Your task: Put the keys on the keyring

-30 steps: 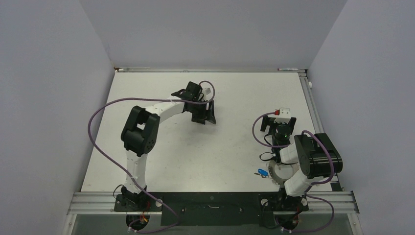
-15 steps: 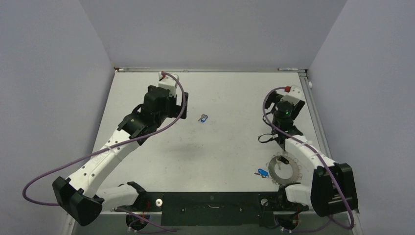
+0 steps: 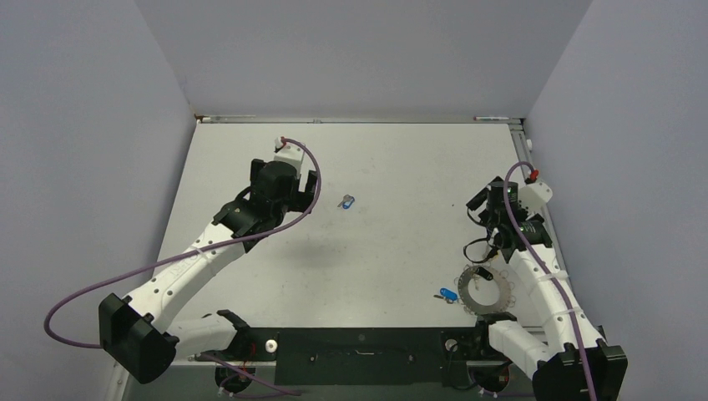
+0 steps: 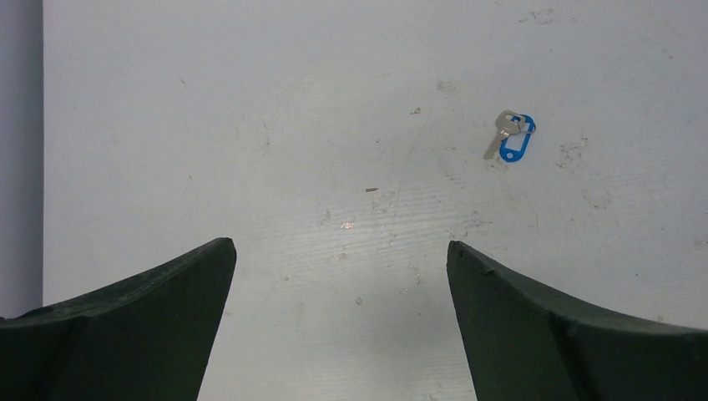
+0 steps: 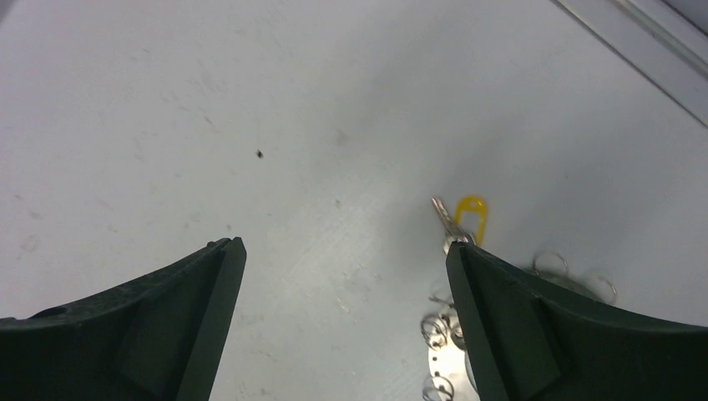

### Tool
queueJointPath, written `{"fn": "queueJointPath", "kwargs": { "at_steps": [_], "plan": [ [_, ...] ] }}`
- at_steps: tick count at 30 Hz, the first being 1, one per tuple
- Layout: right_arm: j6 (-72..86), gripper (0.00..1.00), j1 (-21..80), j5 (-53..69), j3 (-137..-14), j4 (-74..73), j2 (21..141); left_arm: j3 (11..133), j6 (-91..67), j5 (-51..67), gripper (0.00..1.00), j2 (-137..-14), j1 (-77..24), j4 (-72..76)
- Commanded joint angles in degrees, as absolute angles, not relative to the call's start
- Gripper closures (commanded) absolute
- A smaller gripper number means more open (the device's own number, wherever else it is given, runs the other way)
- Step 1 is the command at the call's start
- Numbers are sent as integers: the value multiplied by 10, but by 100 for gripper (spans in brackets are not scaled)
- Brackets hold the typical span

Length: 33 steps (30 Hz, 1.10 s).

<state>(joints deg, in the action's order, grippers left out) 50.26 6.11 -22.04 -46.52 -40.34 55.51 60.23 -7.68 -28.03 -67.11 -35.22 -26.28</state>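
Near-right on table (image 3: 401,251), keyring (image 3: 472,299), blue key (image 3: 346,201) at centre

Soft, even overhead light, no glare.
The white desk (image 3: 401,251) carries one faint blurred shadow at 9 o'clock of centre; wrist views are sharp on the left, blurred on the right, both dark at 5 and 7 o'clock.

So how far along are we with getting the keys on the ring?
Nothing clearly done. In hand: nothing, left gripper and right gripper both open and empty. Left to do: one blue-tagged key lies loose mid-table, far from the keyring. Another blue key and a yellow key lie at the ring's edge; whether they're threaded I can't tell.
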Motion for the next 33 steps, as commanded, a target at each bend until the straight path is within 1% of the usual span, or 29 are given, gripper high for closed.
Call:
{"fn": "queueJointPath", "kwargs": {
  "at_steps": [1, 2, 7, 10, 19, 28, 33],
  "plan": [
    [609, 0, 71, -222, -456, -553, 505, 616, -77, -271, 4, -640, -354, -244],
    [625, 2, 71, -217, -442, -560, 493, 617, -79, -264, 4, -639, -355, -246],
    [648, 5, 71, -192, -386, -556, 484, 626, -83, -246, 4, -637, -355, -257],
    [644, 20, 72, -182, -364, -533, 490, 624, -86, -236, 4, -630, -355, -254],
    [649, 44, 85, -157, -288, -463, 498, 625, -93, -215, 4, -628, -359, -260],
    [623, 51, 91, -179, -292, -401, 555, 622, -92, -212, 4, -617, -363, -260],
    [640, 53, 95, -174, -300, -408, 548, 623, -91, -208, 4, -616, -364, -261]
  ]
}}
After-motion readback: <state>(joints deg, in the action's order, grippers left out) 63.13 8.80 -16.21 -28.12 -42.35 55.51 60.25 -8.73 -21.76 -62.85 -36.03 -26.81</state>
